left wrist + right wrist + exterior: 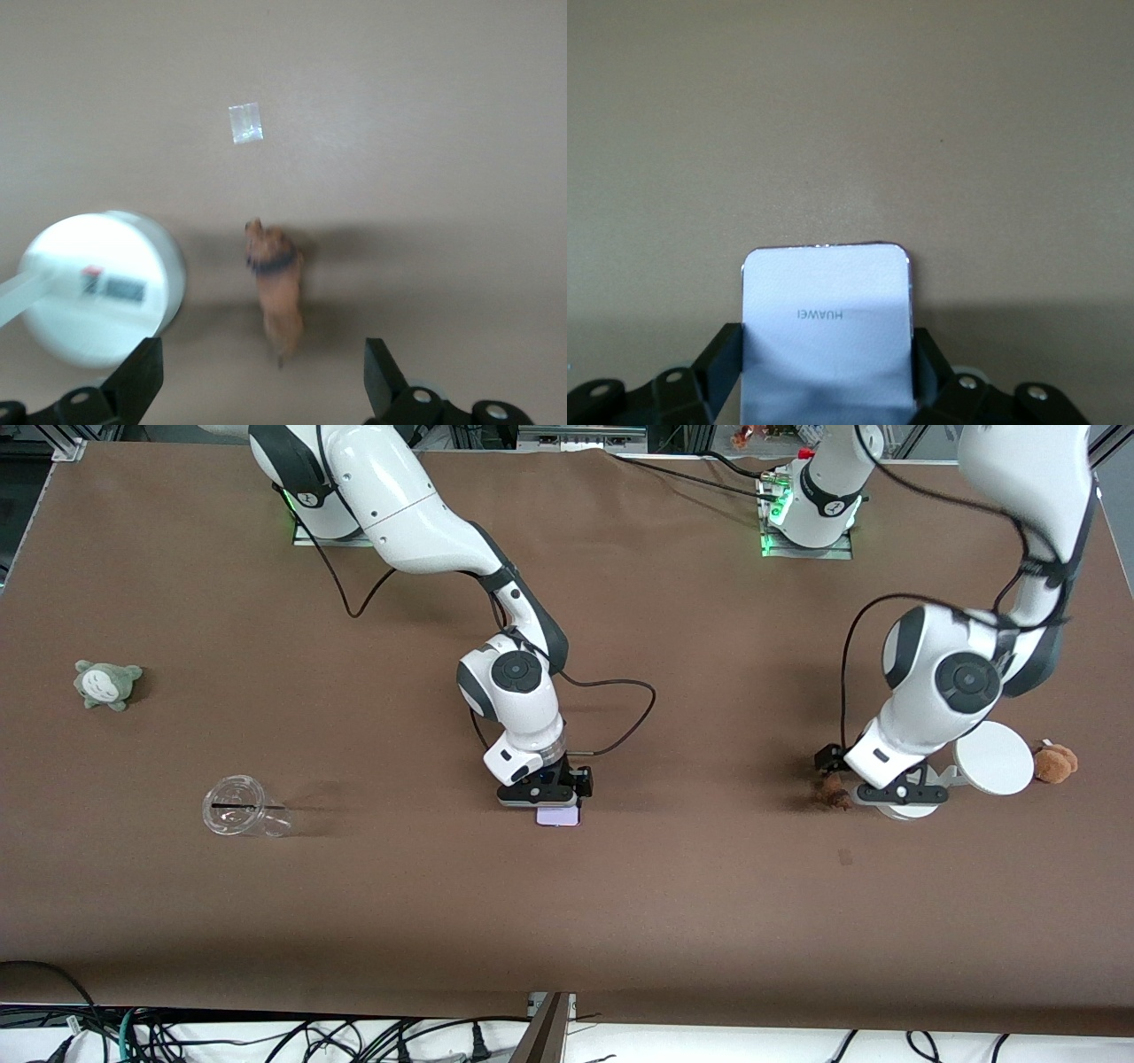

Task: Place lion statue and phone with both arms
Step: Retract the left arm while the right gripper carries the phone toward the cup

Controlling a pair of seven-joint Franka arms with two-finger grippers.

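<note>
The phone [560, 816], a flat pale lavender rectangle, lies on the brown table at mid-table. My right gripper [542, 794] is down on it. In the right wrist view the phone [826, 305] sits between the two black fingers [723, 361], which press on its long sides. The lion statue [833, 793], small and orange-brown, lies on the table toward the left arm's end. In the left wrist view the lion [278, 292] lies ahead of my left gripper [261, 390], whose fingers [142, 376] stand wide open, clear of it on either side.
A white round-based stand [994, 757] with a disc stands beside the lion, with its base in the left wrist view [93, 288]. A brown plush [1056, 763] lies next to it. A clear cup [237, 807] and a grey plush [106, 684] lie toward the right arm's end.
</note>
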